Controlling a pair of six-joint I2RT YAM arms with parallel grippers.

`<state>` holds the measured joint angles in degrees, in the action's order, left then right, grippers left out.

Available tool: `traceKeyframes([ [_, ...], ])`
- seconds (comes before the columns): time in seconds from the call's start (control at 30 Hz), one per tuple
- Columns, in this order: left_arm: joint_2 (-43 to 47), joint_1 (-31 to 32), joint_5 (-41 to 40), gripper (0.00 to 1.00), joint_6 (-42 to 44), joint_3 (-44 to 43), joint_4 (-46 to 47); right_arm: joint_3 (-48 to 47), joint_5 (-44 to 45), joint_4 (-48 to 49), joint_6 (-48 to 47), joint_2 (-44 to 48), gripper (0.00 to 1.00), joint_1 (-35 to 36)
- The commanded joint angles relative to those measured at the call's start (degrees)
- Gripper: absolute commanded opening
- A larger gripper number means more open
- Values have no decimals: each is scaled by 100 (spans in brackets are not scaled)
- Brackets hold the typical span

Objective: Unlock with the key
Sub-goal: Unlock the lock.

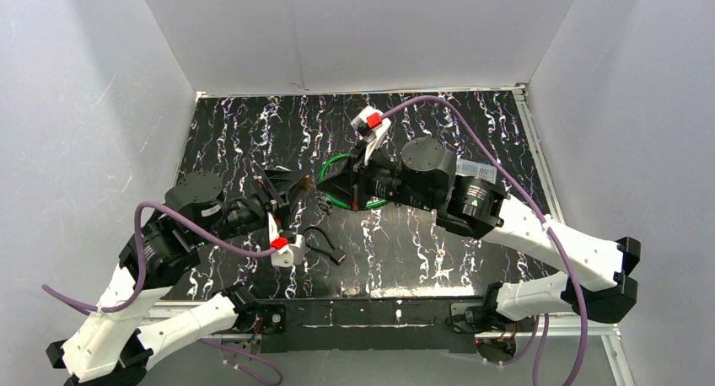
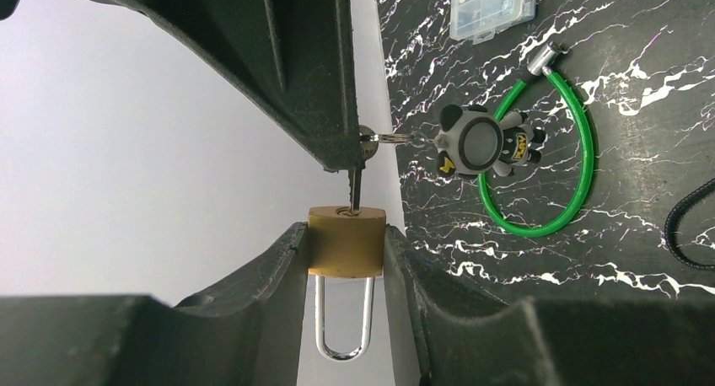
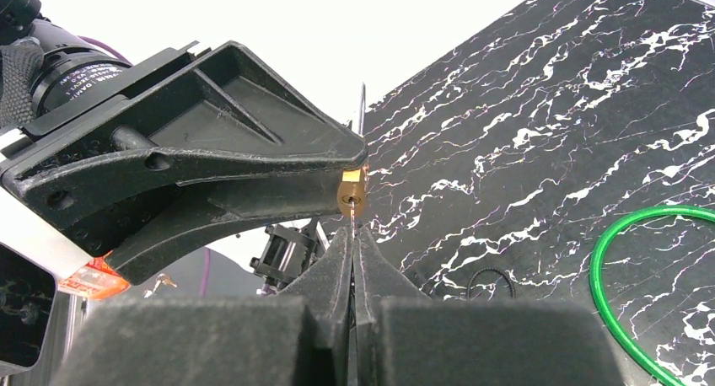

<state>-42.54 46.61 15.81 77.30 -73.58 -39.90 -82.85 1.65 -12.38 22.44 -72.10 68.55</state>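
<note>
With the left gripper (image 2: 346, 249) clamped on the brass padlock (image 2: 346, 234) and the right gripper (image 3: 353, 244) pinched shut on the key (image 2: 354, 186), whose tip meets the keyway (image 2: 346, 210) just ahead of its jaws, hold the key square to that keyway and seat it fully before turning.

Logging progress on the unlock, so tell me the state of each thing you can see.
Brass padlock: shackle shut, body clamped in the left claw.
Small silver key: tip in the keyhole, not fully in.
Left claw: shut on the padlock.
Right claw: shut on the key.
Green cable loop: lying loose, apart from both claws.
</note>
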Motion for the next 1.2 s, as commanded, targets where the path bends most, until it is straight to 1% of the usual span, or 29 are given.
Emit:
traceKeyframes([
  [0.0, -11, 30, 291, 0, -33, -85, 212, -306, 126, 371, -63, -94, 1, 27],
  [0.37, -80, 34, 312, 0, -157, -172, 231, -424, 153, 298, -157, -367, 1, 72],
  [0.67, -214, 34, 396, 0, -698, -414, 496, -399, 680, 224, -324, -562, 1, 193],
  [0.8, -272, 34, 403, 0, -1030, -571, 592, -193, 598, 390, -256, -467, 1, 193],
  [0.87, -267, 32, 369, 0, -1038, -557, 590, -41, 411, 527, -205, -301, 29, 193],
  [0.9, -235, 39, 348, 0, -1008, -515, 570, 57, 346, 643, -186, -199, 38, 189],
  [0.93, -205, 33, 337, 0, -973, -484, 540, 144, 330, 736, -146, -85, 44, 185],
  [1.07, -107, 33, 326, 0, -892, -377, 452, 284, 165, 873, -56, 217, 63, 118],
  [1.1, -103, 33, 319, 0, -892, -385, 442, 256, 192, 818, -63, 244, 65, 99],
  [1.17, -102, 33, 334, 0, -890, -425, 411, 191, 278, 731, -91, 257, 66, 88],
])
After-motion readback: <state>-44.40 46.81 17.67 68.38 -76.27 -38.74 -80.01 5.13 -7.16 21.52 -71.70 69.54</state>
